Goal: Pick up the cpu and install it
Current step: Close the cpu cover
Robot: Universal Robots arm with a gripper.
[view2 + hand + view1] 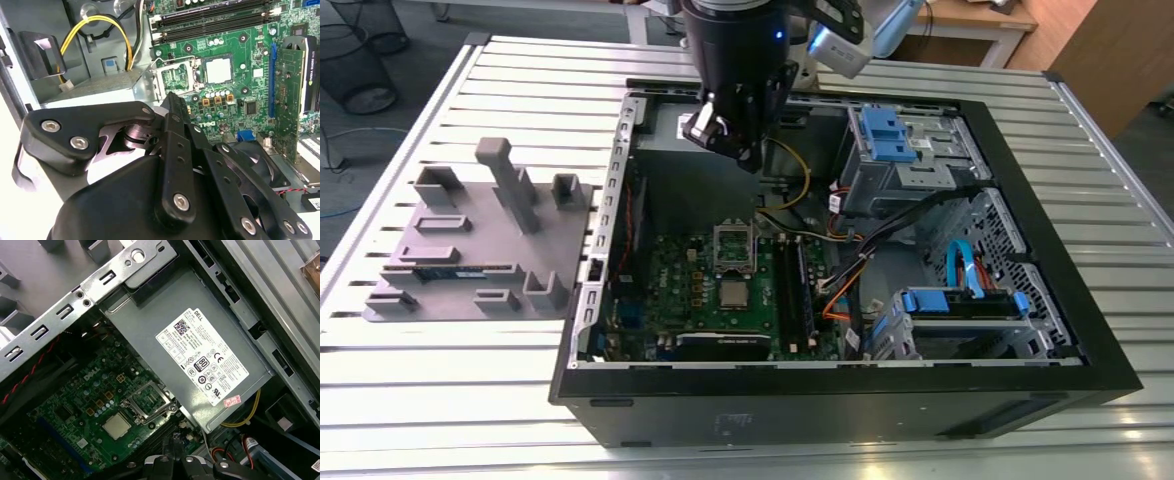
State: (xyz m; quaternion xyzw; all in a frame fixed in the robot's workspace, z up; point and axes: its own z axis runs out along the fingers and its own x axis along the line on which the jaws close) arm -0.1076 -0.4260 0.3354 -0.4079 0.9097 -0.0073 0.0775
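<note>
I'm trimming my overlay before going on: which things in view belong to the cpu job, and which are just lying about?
Job: cpu lying on the motherboard; open socket frame beside it; tool above the case.

Lying about: grey tray; memory stick on it; power supply; blue drive bays.

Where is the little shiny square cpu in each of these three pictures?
Exterior view: the cpu sits just below the socket frame.
Second wrist view: cpu beside the socket frame.
First wrist view: cpu beside the socket frame.
Shared landmark: the socket frame.
</note>
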